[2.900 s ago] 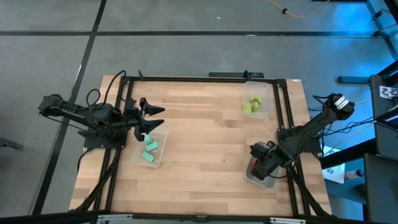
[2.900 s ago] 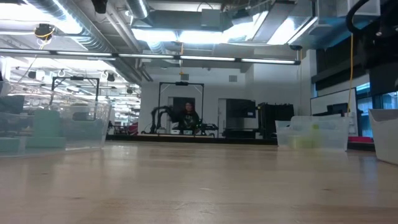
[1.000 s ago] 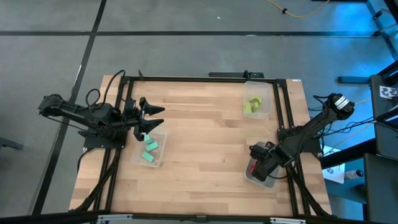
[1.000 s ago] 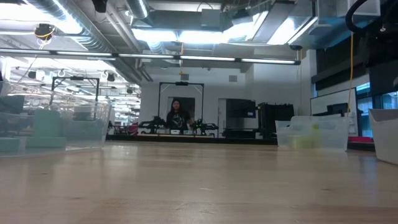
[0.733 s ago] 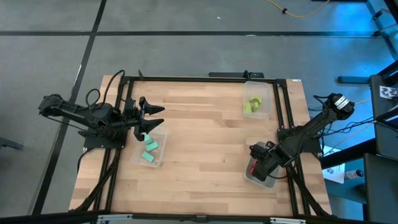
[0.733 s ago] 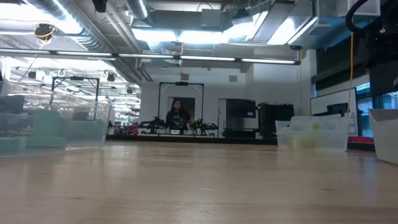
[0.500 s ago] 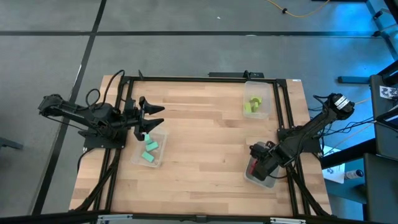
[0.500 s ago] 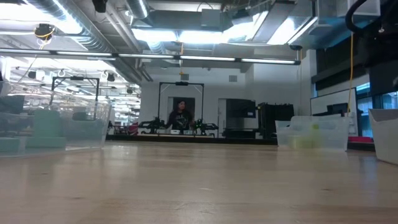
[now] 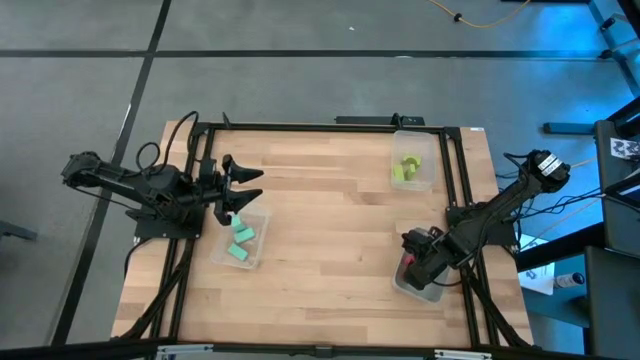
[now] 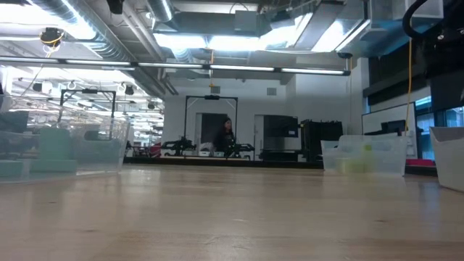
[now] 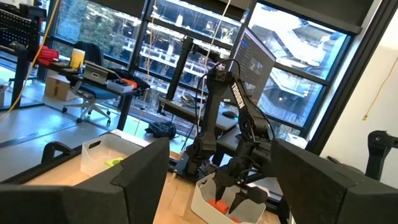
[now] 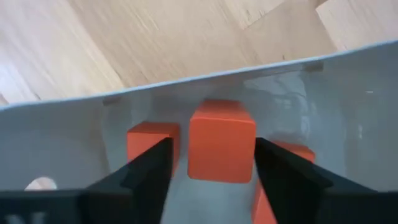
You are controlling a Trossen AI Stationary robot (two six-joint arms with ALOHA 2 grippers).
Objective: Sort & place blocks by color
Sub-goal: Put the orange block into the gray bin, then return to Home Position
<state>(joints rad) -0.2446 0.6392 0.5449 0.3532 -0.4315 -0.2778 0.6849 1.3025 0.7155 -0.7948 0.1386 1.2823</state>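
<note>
The left arm reaches in from the table's left edge, its wrist level, and the left gripper (image 9: 243, 196) hangs with its two fingers spread wide and nothing between them. The right arm bends down from the right edge, wrist tipped steeply downward. The right gripper (image 9: 408, 268) points down with its fingers (image 12: 283, 180) parted, one to each side, neither pressing on anything.

Three tubs sit on the bench (image 9: 320, 210). The middle of the bench is the landmark: one tub (image 9: 241, 240) lies left, one (image 9: 412, 160) far right, one (image 9: 420, 285) near right.
</note>
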